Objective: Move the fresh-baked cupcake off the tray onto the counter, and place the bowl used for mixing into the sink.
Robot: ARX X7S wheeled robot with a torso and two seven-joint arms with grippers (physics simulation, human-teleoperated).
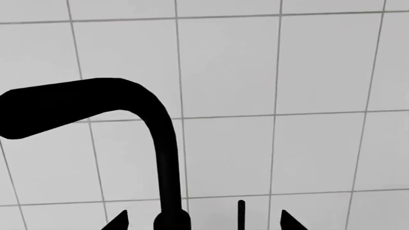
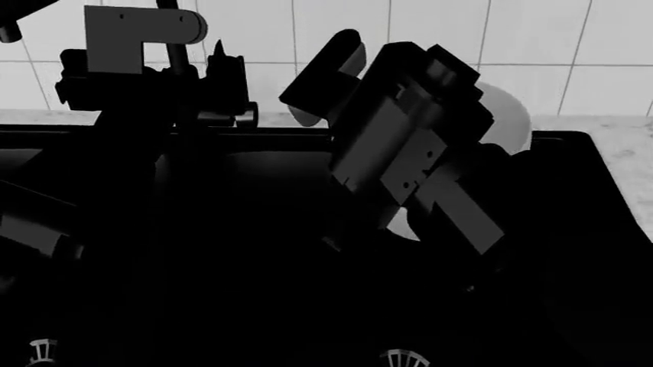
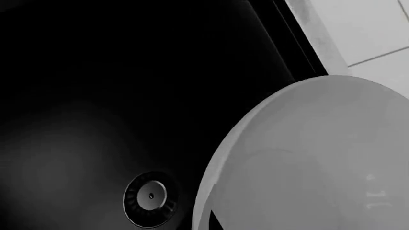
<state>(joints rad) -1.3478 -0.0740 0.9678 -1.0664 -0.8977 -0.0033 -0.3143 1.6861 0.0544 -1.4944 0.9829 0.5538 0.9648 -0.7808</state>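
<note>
Bowl (image 3: pixel 319 158) first: it hangs over the black sink (image 3: pixel 96 96), its pale rim curving across the right wrist view with the dark basin behind and a silver drain (image 3: pixel 151 197) showing beside its edge. From the head view only slivers of it show, white-grey, poking out behind the right arm (image 2: pixel 418 153) near the back wall of the sink, one above the arm and another low by the wrist. It looks tilted rather than level, and I cannot tell whether it touches the basin floor.

The right gripper is buried behind its own arm in the head view, and its wrist camera shows just a dark wedge at the bowl's rim, so I cannot tell how its jaws stand or whether they grip the bowl.

The left gripper (image 1: pixel 204 221) shows only two dark fingertips (image 1: pixel 290 221), set well apart, with a tap's stem and a thin dark rod between them against the tiled wall (image 1: pixel 288 72). A black tap (image 1: pixel 163 158) curves up in front of it.

A strip of marble counter (image 2: pixel 628 141) runs right of the sink.
</note>
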